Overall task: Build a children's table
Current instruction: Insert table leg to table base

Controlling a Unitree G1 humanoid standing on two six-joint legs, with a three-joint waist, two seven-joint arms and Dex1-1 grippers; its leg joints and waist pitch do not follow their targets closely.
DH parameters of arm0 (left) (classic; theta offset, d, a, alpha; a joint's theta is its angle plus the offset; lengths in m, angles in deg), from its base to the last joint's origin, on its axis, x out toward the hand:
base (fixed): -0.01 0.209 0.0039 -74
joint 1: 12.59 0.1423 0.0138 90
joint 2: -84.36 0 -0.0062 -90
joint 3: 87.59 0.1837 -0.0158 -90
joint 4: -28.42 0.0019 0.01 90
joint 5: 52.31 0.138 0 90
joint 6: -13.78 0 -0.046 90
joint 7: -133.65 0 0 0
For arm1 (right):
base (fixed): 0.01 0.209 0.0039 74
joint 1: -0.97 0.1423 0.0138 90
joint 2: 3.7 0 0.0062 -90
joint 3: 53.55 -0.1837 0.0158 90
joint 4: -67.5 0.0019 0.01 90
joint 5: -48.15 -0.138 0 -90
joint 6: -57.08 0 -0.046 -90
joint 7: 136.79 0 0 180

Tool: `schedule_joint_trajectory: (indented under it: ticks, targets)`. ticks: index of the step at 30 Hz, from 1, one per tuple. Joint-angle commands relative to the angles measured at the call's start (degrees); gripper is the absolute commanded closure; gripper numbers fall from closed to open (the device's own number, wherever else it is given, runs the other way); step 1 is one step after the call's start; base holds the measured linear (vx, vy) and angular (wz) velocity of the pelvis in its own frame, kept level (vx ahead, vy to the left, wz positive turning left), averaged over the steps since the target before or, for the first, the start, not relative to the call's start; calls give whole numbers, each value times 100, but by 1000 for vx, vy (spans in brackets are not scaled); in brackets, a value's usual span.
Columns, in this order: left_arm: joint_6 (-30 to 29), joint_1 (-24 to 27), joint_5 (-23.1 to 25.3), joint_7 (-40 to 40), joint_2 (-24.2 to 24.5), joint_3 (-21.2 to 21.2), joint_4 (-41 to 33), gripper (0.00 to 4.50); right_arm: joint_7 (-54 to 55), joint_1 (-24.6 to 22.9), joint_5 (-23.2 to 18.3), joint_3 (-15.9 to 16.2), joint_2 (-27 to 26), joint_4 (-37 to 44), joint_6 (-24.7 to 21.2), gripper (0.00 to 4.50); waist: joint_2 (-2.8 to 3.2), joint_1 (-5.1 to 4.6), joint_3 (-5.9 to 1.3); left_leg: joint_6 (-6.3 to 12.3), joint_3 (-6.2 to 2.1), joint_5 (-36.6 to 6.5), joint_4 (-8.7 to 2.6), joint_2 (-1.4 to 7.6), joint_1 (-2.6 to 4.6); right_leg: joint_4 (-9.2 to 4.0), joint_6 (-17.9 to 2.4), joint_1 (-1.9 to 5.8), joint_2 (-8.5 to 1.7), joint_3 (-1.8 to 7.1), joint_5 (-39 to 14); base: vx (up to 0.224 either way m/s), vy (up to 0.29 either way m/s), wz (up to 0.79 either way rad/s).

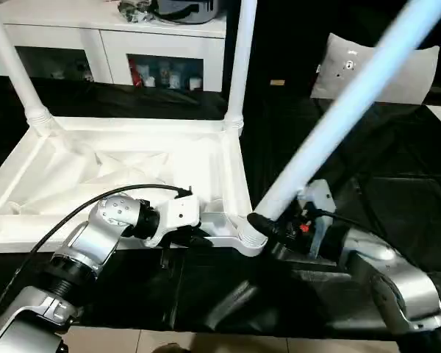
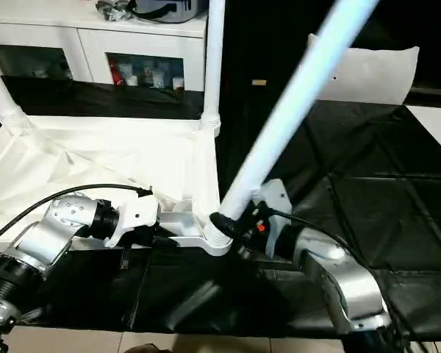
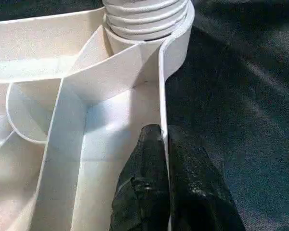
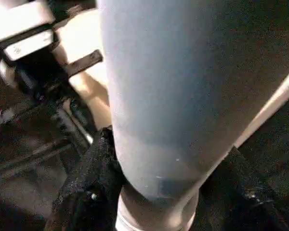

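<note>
Pinching fingers point(image 3: 149, 192) astride tabletop wall point(image 3: 162, 96)

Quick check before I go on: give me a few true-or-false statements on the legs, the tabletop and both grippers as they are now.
1. The tabletop lies underside up. True.
2. The right gripper grips a leg near its base. True.
3. That leg stands upright. False: it leans over at the near corner socket.
4. The left gripper hangs clear of the table. False: it is shut on the tabletop's rim.
5. Two far legs are already in their sockets. True.
</note>
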Motion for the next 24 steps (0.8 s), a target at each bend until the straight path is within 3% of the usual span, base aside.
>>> schedule_joint_trajectory:
  ticks: [1, 2, 3, 6, 9, 12, 14, 16, 21, 24]
  targets:
    - [127, -161, -13, 47, -16, -69, -108, 450, -175, -114, 512, 429, 256, -664, -273, 261, 4, -24, -182, -456, -382, -2303, -598, 768, 231, -568, -1385, -54, -717, 320, -1349, 0, 0, 0]
    - [127, -161, -13, 47, -16, -69, -108, 450, -175, -114, 512, 429, 256, -664, -273, 261, 4, -24, -182, -456, -382, -2303, -598, 768, 231, -568, -1385, -54, -717, 320, -1349, 0, 0, 0]
    - [120, -160, -7, 30, -17, -53, -146, 450, -363, -49, 595, 608, 354, -756, -269, 261, 9, -31, -182, -555, -422, -2514, -608, 776, 249, -583, -1284, -64, -723, 323, -1751, 0, 0, 0]
    - [155, -190, 4, 2, -21, -33, -118, 450, -569, 27, 689, 815, 445, -874, -218, 261, -2, -55, -155, -586, -413, -2514, -662, 782, 270, -574, -1225, -104, -664, 315, -1484, 0, 0, 0]
    - [169, -252, 14, -21, -40, -12, -99, 450, -710, 81, 732, 973, 523, -902, -194, 261, -24, -36, -131, -404, -367, -2118, -673, 777, 259, -587, -1276, -70, -686, 326, -866, 0, 0, 0]
    - [223, -396, 21, -50, -68, -13, 30, 450, -818, 66, 708, 1020, 561, -835, -241, 261, -26, -36, -81, -341, -364, -2187, -687, 780, 266, -609, -1273, -91, -673, 330, -1008, 0, 0, 0]
    - [310, -533, 38, -74, -94, -9, 171, 450, -919, 33, 690, 1063, 616, -766, -260, 261, -25, -4, -44, -491, -383, -2599, -691, 797, 332, -668, -1204, -146, -704, 360, -1646, 0, 0, 0]
    - [399, -746, 60, -86, -148, -27, 406, 450, -969, 41, 711, 1087, 627, -775, -252, 261, -26, -7, -11, -556, -401, -2754, -711, 799, 332, -695, -1126, -173, -697, 368, -1885, 0, 0, 0]
    - [488, -923, 111, -45, -155, -62, 628, 450, -966, 97, 503, 973, 481, -724, -411, 261, -21, 10, 11, -735, -459, -3133, -755, 819, 333, -727, -972, -208, -724, 381, -2291, 0, 0, 0]
    - [316, -769, 66, 49, -110, -128, 461, 450, -783, 161, 503, 894, 364, -772, -454, 261, -24, -12, -10, -811, -471, -3113, -796, 820, 317, -711, -970, -195, -721, 362, -2087, 0, 0, 0]
